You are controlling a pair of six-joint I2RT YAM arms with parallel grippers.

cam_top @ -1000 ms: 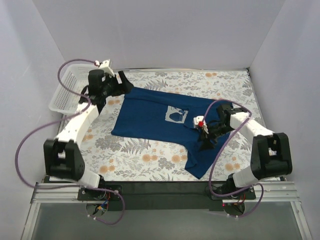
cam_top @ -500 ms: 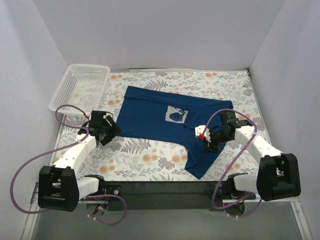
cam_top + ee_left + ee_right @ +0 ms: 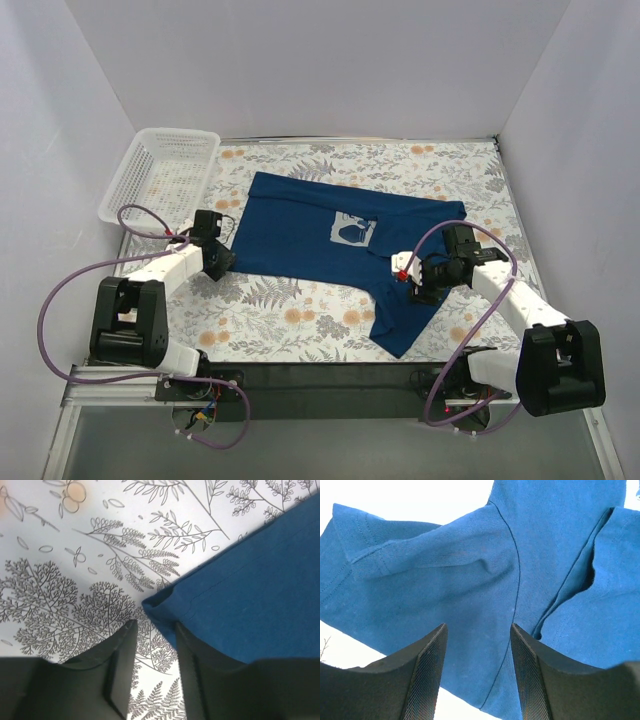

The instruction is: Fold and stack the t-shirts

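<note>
the navy t-shirt (image 3: 300, 225) lies spread out on the flowered table (image 3: 290, 315). the left gripper (image 3: 155, 626) sits low at the shirt's near-left hem corner, jaws apart with the corner's edge between them. the right gripper (image 3: 477, 627) hovers over the sleeve seam, jaws parted, grasping nothing.

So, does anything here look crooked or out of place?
Only the navy t-shirt: it lies skewed on the table, with rumpled folds by the right gripper. Nothing looks spilled or damaged.
</note>
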